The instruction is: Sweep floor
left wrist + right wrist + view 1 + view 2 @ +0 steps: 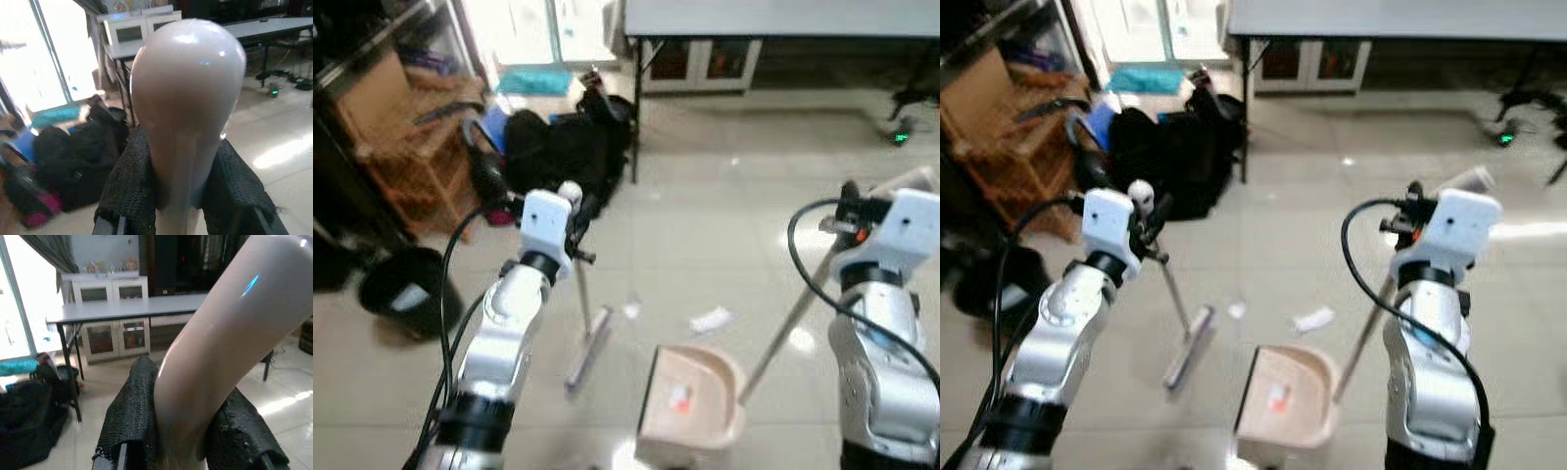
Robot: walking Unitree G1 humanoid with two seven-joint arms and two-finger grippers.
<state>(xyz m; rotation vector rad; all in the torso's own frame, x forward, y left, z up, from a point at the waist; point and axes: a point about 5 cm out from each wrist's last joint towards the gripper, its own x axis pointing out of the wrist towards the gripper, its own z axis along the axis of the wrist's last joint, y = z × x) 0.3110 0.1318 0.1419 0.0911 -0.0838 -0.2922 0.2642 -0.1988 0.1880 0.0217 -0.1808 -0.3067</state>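
Note:
My left gripper (572, 208) is shut on the rounded top of a pale broom handle (188, 73). The stick slants down to the broom head (588, 351), which rests on the tiled floor. My right gripper (858, 211) is shut on the long handle (220, 342) of a beige dustpan (697, 403). The pan stands on the floor between my arms, open toward the broom, with a small red and white scrap (680, 397) inside. A crumpled white paper (710, 319) and a smaller scrap (631, 309) lie just beyond the pan.
A pile of black bags (558, 147) lies against the black table leg (634, 108) ahead on the left. A black bin (406, 294) and a wooden shelf (406, 147) stand at the far left. A grey table (783, 15) with white cabinets under it spans the back.

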